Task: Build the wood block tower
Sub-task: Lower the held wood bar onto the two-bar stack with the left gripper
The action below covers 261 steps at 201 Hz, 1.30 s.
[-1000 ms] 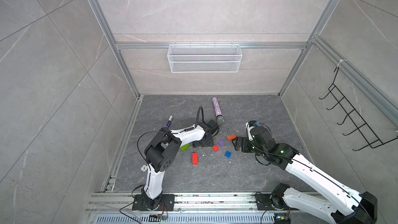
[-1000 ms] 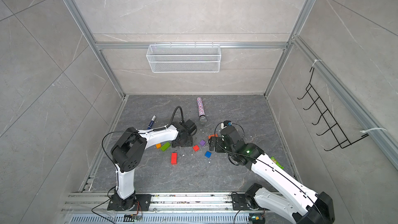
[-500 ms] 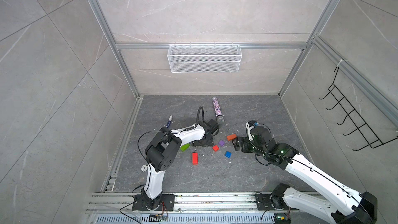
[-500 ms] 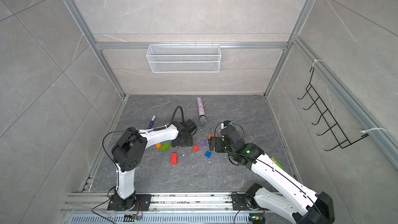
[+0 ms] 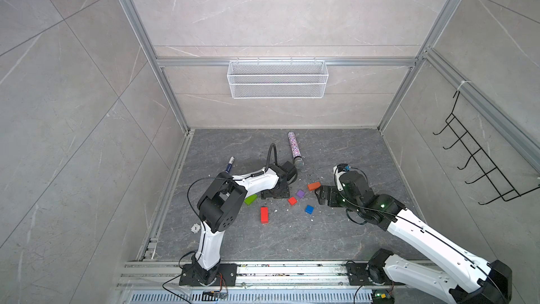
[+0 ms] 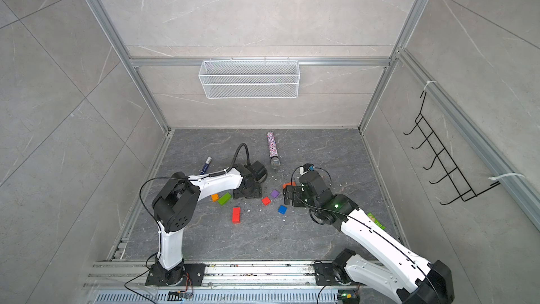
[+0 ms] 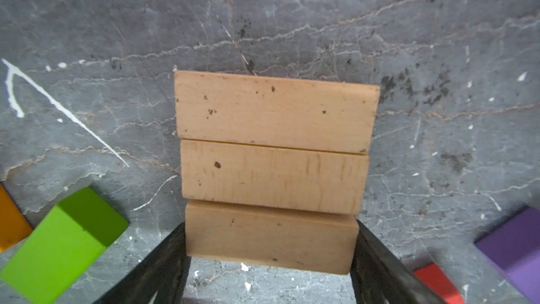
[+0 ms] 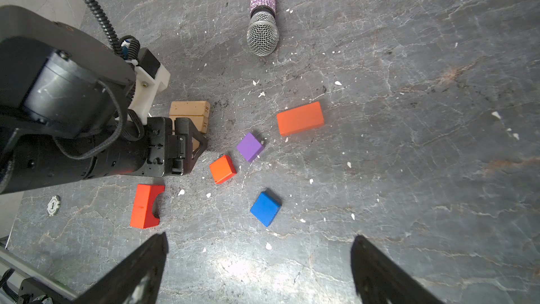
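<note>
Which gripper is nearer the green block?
Left. The left gripper, clamped on a tan block, is right beside the green block; the right gripper hangs open beyond the purple cube.

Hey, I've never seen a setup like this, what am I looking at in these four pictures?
Two robot arms with pincer grippers work on a grey floor. Two pictures look down from overhead; two come from cameras on the arms' wrists. The left gripper grips a tan block by its ends, beside two other tan blocks. The right gripper hangs open, empty. Loose nearby: green block, red oblong, red cube, purple cube, blue cube, orange block, plus a glittery microphone and a marker pen.
</note>
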Motion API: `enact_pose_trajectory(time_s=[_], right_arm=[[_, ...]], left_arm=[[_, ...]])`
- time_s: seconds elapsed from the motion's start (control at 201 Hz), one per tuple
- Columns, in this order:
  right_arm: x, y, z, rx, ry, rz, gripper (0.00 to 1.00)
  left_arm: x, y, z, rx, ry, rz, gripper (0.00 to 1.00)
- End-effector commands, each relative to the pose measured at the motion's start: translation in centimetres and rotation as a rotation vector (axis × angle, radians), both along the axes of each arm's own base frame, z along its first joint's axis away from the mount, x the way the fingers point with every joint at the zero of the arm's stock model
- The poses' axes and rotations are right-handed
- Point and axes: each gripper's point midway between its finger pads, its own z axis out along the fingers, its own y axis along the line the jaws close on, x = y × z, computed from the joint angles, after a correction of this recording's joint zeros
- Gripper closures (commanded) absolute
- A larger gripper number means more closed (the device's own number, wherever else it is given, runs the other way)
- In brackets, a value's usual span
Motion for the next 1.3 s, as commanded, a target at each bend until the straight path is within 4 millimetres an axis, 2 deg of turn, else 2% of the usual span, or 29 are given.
enact_pose_trajectory(time_s=[0.0, 0.354, 0.911, 1.12, 1.295], right_arm=[[0.0, 0.0, 0.7, 0.005, -0.009, 0.002, 0.01], [0.0, 0.0, 0.8, 0.006, -0.009, 0.003, 0.01], [0.0, 0.1, 0.5, 0.008, 0.002, 0.007, 0.01], [0.0, 0.1, 0.6, 0.01, -0.001, 0.007, 0.01], [-0.1, 0.1, 0.6, 0.011, -0.002, 0.006, 0.01]], left_arm=[[-0.1, 2.5, -1.4, 0.098, 0.03, 0.027, 0.19], [0.0, 2.2, -1.6, 0.086, 0.036, 0.015, 0.18], [-0.4, 0.8, -2.0, 0.07, 0.048, -0.028, 0.03], [0.2, 0.1, -1.9, 0.054, 0.044, -0.023, 0.02], [0.3, 0.3, -1.9, 0.061, 0.045, -0.007, 0.02]])
